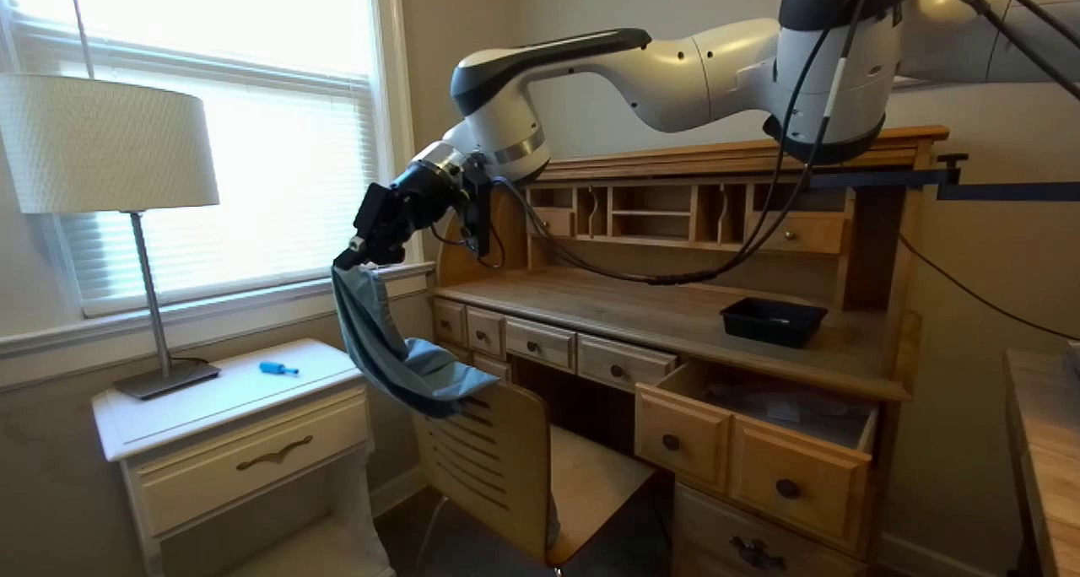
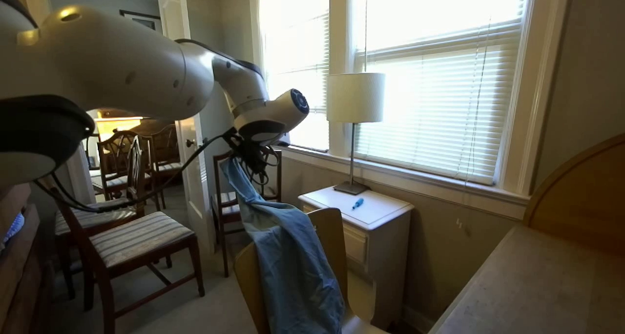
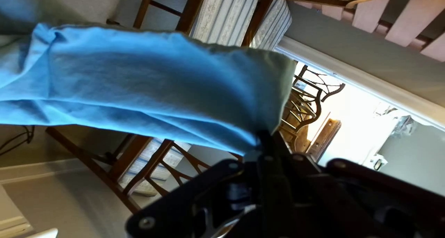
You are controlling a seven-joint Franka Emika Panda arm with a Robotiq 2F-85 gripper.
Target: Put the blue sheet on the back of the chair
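The blue sheet (image 1: 375, 341) hangs from my gripper (image 1: 350, 258) down to the top of the chair back. The light wooden chair (image 1: 498, 459) has a slotted back. In an exterior view the sheet (image 2: 298, 265) lies over the top edge of the chair back (image 2: 248, 278) and drapes down on the seat side. My gripper (image 2: 239, 158) is above and behind the chair, pinching one end of the sheet. In the wrist view the sheet (image 3: 146, 81) stretches left from the gripper fingers (image 3: 266, 139), which are shut on its corner. The lower end of the sheet is out of frame.
A white nightstand (image 1: 245, 391) with a lamp (image 1: 148, 299) and a small blue object (image 1: 278, 369) stands beside the chair. The wooden desk (image 1: 582, 294) has an open drawer (image 1: 759, 442) and a black tray (image 1: 774, 321). Striped-seat chairs (image 2: 141, 236) stand behind.
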